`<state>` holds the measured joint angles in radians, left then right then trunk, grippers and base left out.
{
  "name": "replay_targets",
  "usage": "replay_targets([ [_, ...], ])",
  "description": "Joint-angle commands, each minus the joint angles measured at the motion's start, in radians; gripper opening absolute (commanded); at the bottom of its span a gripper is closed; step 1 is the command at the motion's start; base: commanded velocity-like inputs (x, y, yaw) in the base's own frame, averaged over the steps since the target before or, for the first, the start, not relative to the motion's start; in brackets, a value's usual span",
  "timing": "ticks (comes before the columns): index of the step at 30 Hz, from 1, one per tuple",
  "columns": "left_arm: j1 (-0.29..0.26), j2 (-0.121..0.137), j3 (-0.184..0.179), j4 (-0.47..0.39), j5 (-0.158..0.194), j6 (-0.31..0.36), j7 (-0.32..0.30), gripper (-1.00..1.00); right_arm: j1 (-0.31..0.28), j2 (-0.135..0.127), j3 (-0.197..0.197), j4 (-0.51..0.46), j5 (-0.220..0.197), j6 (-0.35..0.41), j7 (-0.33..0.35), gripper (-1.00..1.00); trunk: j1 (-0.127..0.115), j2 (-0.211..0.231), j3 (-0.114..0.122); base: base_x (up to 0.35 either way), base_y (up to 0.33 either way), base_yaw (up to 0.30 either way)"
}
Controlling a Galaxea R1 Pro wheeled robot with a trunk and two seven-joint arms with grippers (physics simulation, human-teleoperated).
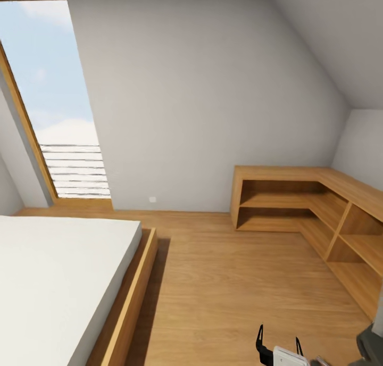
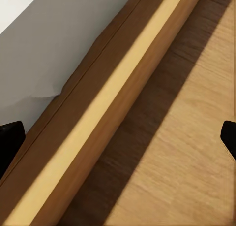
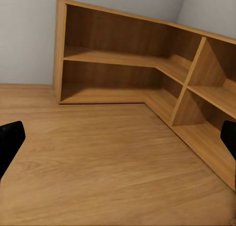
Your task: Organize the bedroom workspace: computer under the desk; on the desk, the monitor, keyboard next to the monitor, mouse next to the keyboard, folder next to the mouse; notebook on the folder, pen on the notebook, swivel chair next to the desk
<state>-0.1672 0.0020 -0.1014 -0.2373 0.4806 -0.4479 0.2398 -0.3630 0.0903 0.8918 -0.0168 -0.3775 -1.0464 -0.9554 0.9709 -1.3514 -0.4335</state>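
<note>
While facing bedroom (image 1: pixel 213 89) corner: L gripper (image 2: pixel 118 137) spread wide over bed frame (image 2: pixel 98 122); R gripper (image 3: pixel 118 142) spread wide, corner shelves (image 3: pixel 147 73) ahead, floor (image 3: pixel 98 162) below.

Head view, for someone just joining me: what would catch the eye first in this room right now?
Probably the tall slanted wood-framed skylight window showing sky, at the left of the grey wall. Next, the white mattress on a low wooden bed frame at lower left, and the light wooden L-shaped low open shelving wrapping the right corner. Bare light wooden plank floor lies between them.
</note>
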Motion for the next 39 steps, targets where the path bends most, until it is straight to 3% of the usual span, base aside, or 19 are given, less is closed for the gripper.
replay_targets([
  [1, -0.001, 0.000, -0.009, 0.000, 0.003, -0.002, 0.009, 1.00, -0.001, 0.000, 0.009, 0.000, -0.004, -0.001, -0.006, 1.00, 0.000, -0.001, -0.001, 0.272, 0.001, 0.000],
  [14, -0.001, 0.000, -0.009, 0.000, 0.003, -0.002, 0.009, 1.00, -0.001, -0.001, 0.009, 0.001, -0.004, -0.001, -0.006, 1.00, 0.000, -0.001, -0.001, 0.309, 0.000, 0.000],
  [23, -0.001, 0.000, -0.008, 0.000, 0.003, -0.002, 0.009, 1.00, -0.001, -0.021, 0.009, 0.001, -0.004, -0.001, -0.006, 1.00, 0.000, -0.001, -0.001, 0.322, -0.007, 0.000],
  [39, -0.001, 0.000, -0.009, 0.000, 0.003, -0.002, 0.009, 1.00, -0.001, -0.029, 0.009, 0.001, -0.005, -0.001, -0.007, 1.00, 0.000, -0.001, -0.001, 0.322, -0.108, 0.000],
])
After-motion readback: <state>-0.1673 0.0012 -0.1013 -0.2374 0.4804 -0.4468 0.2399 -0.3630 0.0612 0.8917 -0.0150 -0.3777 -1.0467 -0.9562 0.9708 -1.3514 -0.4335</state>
